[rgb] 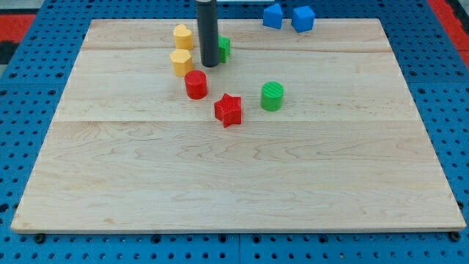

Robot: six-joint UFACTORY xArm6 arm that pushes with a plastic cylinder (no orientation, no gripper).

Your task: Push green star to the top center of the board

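Note:
The green star [223,48] lies near the view's top, a little left of centre, and the rod hides most of it. My tip [209,64] rests on the board just left of and touching or nearly touching the green star. A yellow block [182,36] and a second yellow block [181,62] sit just left of the rod. A red cylinder [196,85] is below the tip.
A red star [229,110] and a green cylinder [272,96] lie below and right of the tip. Two blue blocks [272,15] [303,18] sit on the wooden board [234,183] at the view's top right. Blue pegboard surrounds the board.

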